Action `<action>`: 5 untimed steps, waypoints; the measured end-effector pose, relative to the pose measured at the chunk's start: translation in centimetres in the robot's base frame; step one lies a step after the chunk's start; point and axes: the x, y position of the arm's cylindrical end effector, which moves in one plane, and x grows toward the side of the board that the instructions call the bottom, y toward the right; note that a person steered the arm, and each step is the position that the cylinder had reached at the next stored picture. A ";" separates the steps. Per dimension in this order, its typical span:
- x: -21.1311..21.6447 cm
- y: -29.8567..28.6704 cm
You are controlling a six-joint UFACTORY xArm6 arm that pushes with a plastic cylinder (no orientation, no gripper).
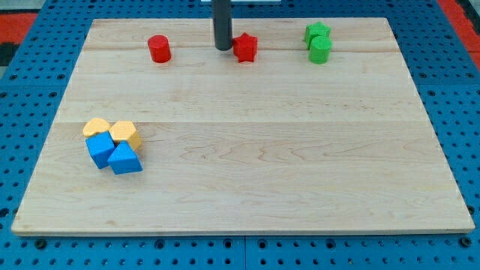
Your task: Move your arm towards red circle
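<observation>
The red circle (159, 49), a short red cylinder, stands near the view's top left on the wooden board. My tip (223, 49) rests on the board to its right, about a block's width and a half of bare wood between them. The dark rod rises straight up out of the view's top. A red star block (245, 47) sits just right of my tip, almost touching it.
Two green blocks (319, 41) stand together at the view's top right. A cluster of two yellow blocks (112, 130) and two blue blocks (114, 154) lies at the view's left. The board's top edge (150, 20) runs close behind the red blocks.
</observation>
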 end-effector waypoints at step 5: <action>3.1 1.2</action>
